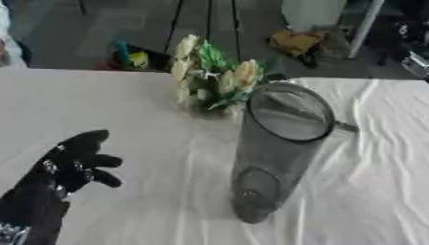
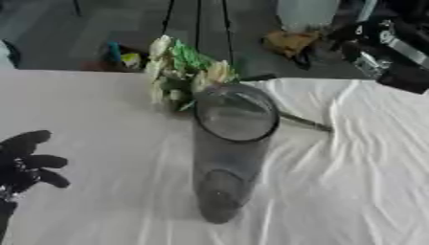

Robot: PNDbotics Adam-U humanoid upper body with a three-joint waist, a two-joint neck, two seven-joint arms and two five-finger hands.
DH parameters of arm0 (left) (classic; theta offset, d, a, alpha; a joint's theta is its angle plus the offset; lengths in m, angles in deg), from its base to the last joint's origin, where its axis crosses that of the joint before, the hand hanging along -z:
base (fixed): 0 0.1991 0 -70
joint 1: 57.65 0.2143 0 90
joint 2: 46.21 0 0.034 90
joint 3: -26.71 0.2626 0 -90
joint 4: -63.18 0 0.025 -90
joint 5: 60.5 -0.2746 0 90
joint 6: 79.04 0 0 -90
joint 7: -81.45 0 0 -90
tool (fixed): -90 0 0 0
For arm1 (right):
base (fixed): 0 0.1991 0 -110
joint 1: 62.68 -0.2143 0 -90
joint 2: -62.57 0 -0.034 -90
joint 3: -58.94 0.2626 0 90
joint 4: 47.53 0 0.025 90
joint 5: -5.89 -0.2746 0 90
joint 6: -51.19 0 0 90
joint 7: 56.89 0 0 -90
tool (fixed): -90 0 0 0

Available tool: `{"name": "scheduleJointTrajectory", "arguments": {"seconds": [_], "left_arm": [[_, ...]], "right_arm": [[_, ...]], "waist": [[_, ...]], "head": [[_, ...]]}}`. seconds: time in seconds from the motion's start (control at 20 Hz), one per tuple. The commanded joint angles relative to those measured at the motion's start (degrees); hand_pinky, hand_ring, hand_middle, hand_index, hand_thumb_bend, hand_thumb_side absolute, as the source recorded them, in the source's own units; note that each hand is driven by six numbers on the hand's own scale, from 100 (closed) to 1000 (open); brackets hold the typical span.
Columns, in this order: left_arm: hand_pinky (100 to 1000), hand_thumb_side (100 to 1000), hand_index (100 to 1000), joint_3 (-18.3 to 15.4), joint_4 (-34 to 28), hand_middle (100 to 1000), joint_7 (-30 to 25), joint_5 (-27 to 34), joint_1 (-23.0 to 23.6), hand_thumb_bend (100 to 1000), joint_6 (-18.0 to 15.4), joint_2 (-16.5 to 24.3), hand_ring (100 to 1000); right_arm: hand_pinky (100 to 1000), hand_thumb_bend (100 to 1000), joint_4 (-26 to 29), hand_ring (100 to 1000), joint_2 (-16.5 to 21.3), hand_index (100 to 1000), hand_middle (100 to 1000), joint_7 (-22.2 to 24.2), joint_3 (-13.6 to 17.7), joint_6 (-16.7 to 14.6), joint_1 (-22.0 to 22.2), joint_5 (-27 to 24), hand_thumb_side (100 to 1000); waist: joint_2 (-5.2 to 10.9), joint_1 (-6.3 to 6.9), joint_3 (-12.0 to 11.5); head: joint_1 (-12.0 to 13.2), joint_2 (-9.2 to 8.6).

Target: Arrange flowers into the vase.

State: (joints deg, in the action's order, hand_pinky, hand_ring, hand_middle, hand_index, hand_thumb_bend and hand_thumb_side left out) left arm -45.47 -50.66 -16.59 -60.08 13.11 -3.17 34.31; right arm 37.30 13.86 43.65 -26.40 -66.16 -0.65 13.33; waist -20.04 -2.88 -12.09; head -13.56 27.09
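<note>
- Fingers of the left hand [image 1: 80, 162] are spread and only lightly curled, holding nothing; it hovers over the white tablecloth [image 1: 377, 182] at the lower left, well apart from the vase.
- Right hand: only a black and silver part of the right arm [image 2: 389, 52] shows at the upper right corner, so whether that hand is open or closed cannot be told.
- Clear glass vase [image 1: 281, 143] stands upright in the middle of the table, its wide mouth towards the camera; nothing appears to sit inside it.
- Flowers [image 1: 214, 74], pale yellow blooms with green leaves, lie on the table just behind the vase's rim, near the far edge; a thin stem [image 2: 301, 122] seems to run out to the right past the vase.
- To do the step well, I judge the empty left hand should reach round the vase rather than over it, take the bunch low on the stems, lift clear of the rim, then lower stems first.
- Risk, as a judgement: brushing the tall vase could tip it.
</note>
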Motion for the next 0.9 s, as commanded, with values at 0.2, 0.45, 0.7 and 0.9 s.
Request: {"name": "scheduleJointTrajectory", "arguments": {"seconds": [0.2, 0.45, 0.7, 0.9], "left_arm": [[604, 1000, 857, 0.67, -0.76, 860, -0.48, -0.57, -1.01, 184, -0.23, 0.18, 742], [606, 1000, 859, 0.81, -0.76, 863, -0.57, -0.98, -1.21, 183, -0.37, 0.17, 745], [609, 1000, 861, 1.0, -0.76, 866, -1.04, -1.1, -1.41, 183, -0.61, 0.21, 748], [610, 1000, 862, 1.17, -0.76, 868, -1.47, -1.19, -1.53, 183, -0.74, 0.23, 749]], "right_arm": [[852, 100, -2.33, 898, 1.45, 858, 668, -0.44, -0.06, -1.67, -1.56, 3.6, 1000], [852, 100, -3.57, 885, 0.78, 854, 627, -0.78, -0.33, -2.4, -2.33, 4.77, 1000], [842, 100, -4.56, 847, 0.37, 843, 580, -1.86, -0.34, -2.06, -3.07, 5.78, 1000], [830, 100, -5.55, 827, 0.55, 842, 574, -4.51, 0.25, -0.47, -3.47, 6.96, 1000]], "waist": [[-0.54, -1.27, -1.0], [-1.23, -1.54, -1.99], [-1.73, -1.72, -2.62], [-2.3, -1.89, -3.13]], "head": [[-2.09, -1.72], [-3.1, -2.34], [-3.78, -2.67], [-4.83, -3.11]]}}
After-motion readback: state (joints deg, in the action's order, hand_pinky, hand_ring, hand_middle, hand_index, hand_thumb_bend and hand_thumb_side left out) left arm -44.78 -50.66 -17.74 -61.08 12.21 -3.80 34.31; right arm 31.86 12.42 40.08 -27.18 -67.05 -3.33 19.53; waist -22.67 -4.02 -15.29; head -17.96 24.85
